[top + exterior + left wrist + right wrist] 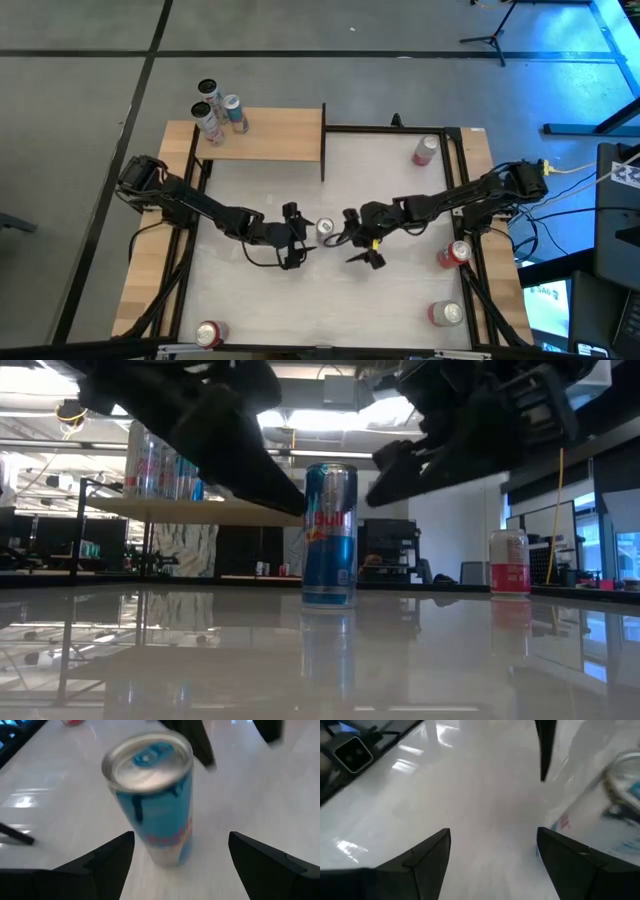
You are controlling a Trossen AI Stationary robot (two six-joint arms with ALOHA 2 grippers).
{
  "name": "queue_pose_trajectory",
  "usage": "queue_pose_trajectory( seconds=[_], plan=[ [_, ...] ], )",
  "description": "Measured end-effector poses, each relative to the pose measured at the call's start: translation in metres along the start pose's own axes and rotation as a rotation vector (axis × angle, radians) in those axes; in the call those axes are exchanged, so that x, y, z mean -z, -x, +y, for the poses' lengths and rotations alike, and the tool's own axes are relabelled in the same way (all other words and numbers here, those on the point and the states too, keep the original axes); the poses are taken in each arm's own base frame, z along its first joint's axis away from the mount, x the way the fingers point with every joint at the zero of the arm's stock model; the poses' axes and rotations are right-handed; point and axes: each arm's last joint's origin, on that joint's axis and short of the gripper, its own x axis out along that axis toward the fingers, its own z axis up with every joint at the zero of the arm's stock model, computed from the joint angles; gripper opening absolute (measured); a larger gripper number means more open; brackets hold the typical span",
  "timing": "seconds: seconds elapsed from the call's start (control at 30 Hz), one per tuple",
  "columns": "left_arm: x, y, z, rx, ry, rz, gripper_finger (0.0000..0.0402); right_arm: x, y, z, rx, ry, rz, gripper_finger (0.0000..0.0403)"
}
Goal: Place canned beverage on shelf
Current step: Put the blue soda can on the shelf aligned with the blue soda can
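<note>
glossy white desk (400, 300) carries a slim blue can (325, 228) upright at its middle, between two spread claws: left claw (296, 238) just beside it, right claw (352, 232) opposite. likely light, rigid, slick and tippy; grip mid-body, squarely. farther back, the shelf (270, 135) holds what seem three cans (218, 108).

Can (325, 229) between left tool (297, 237) and right tool (361, 240)
</note>
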Motion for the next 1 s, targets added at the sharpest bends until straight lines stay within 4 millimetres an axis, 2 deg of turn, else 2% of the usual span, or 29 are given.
queue_pose_trajectory(
  seconds=[0.2,0.5,1.0],
  plan=[
    [0.004,-0.013,0.005,0.062,0.023,0.016,0.0314,0.002,-0.012,-0.006,0.093,0.014,-0.032,0.0293],
    [0.005,-0.012,0.002,0.097,0.017,0.025,0.0314,0.004,-0.011,-0.007,0.143,0.038,0.011,0.0293],
    [0.006,-0.011,-0.003,0.135,0.005,0.022,0.0314,0.010,0.008,-0.005,0.269,0.013,0.173,0.0293]
  ],
)
